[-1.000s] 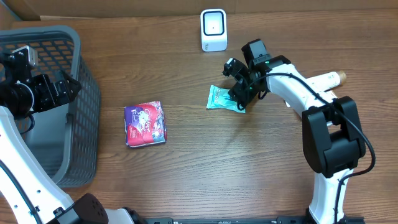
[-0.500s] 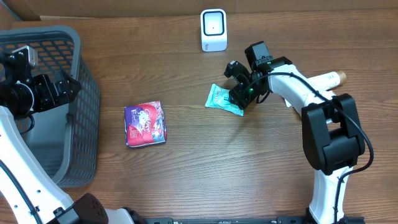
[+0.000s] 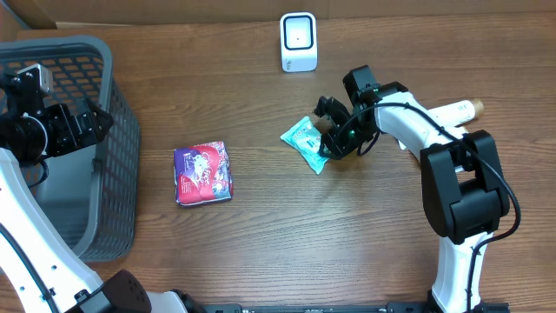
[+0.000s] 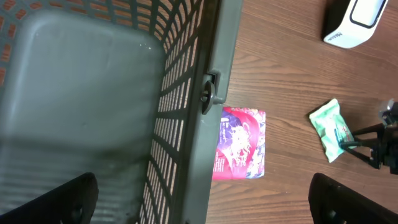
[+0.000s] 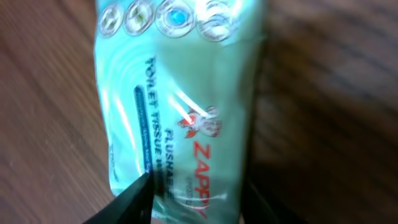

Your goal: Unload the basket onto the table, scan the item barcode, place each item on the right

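A brown wood-grain tabletop fills the overhead view — grain running left to right, evenly lit, shadows soft. Along its far edge runs a plain tan cardboard strip.

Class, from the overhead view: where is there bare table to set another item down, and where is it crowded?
Free: the wide front strip between the purple packet and the right arm's base; also the back stretch between the basket and the scanner. Crowded: below the scanner, where the right tool grips the green tissue pack.

Right gripper narrowed onto teal tissue pack; pack swung leftward, possibly lifted.
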Robot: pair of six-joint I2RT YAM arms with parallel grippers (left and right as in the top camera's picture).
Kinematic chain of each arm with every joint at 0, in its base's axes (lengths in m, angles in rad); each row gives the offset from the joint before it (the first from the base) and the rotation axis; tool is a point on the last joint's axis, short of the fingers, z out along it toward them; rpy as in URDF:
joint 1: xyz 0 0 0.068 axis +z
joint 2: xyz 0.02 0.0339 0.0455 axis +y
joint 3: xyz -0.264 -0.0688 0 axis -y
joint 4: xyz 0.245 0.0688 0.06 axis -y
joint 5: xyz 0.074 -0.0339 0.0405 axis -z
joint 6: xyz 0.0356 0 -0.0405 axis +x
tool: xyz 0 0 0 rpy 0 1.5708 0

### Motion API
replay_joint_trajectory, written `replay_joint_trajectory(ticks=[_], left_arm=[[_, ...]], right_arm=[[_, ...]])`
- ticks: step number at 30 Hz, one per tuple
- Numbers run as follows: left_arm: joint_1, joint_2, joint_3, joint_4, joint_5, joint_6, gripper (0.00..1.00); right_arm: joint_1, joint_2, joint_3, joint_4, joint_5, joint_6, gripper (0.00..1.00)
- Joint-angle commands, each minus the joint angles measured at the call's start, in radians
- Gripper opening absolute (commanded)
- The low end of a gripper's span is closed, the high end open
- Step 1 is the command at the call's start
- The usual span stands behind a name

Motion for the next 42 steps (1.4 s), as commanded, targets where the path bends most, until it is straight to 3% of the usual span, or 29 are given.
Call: replay_joint_trajectory(ticks=[1, 3, 7, 11, 17, 23, 27, 33, 35, 42], left_arm=[[-0.002, 0.006, 0.002, 0.001, -0.002, 0.003, 1.00], [-0.002, 0.006, 0.002, 0.001, -0.002, 0.003, 0.99], [-0.002, 0.006, 0.002, 0.001, -0.002, 0.003, 0.99], [-0.002, 0.006, 0.002, 0.001, -0.002, 0.003, 1.00], [-0.002, 0.006, 0.002, 0.001, -0.002, 0.003, 0.99], [-0.002, 0.006, 0.002, 0.001, -0.002, 0.003, 0.99], [-0.002, 0.006, 0.002, 0.001, -0.002, 0.003, 0.99], [-0.002, 0.006, 0.002, 0.001, -0.002, 0.003, 1.00], [-0.002, 0.006, 0.002, 0.001, -0.002, 0.003, 1.00], [-0.002, 0.006, 0.002, 0.001, -0.002, 0.003, 1.00]], right_arm=[[0.005, 0.040, -0.077, 0.019, -0.018, 0.006, 0.47], [0.005, 0.040, -0.114, 0.050, -0.024, 0.028, 0.46], [0.005, 0.040, -0.138, 0.077, -0.029, 0.055, 0.31], [0.003, 0.040, -0.129, 0.077, -0.032, 0.106, 0.04], [-0.007, 0.038, -0.061, 0.002, -0.032, 0.238, 0.04], [-0.015, 0.027, 0.120, -0.184, 0.012, 0.336, 0.04], [0.019, -0.012, 0.230, -0.281, 0.285, 0.467, 0.04], [0.164, -0.047, 0.308, -0.419, 1.020, 0.796, 0.04], [0.209, -0.046, 0.306, -0.459, 1.157, 0.871, 0.04], [0.329, -0.046, 0.303, -0.489, 1.252, 0.977, 0.04]])
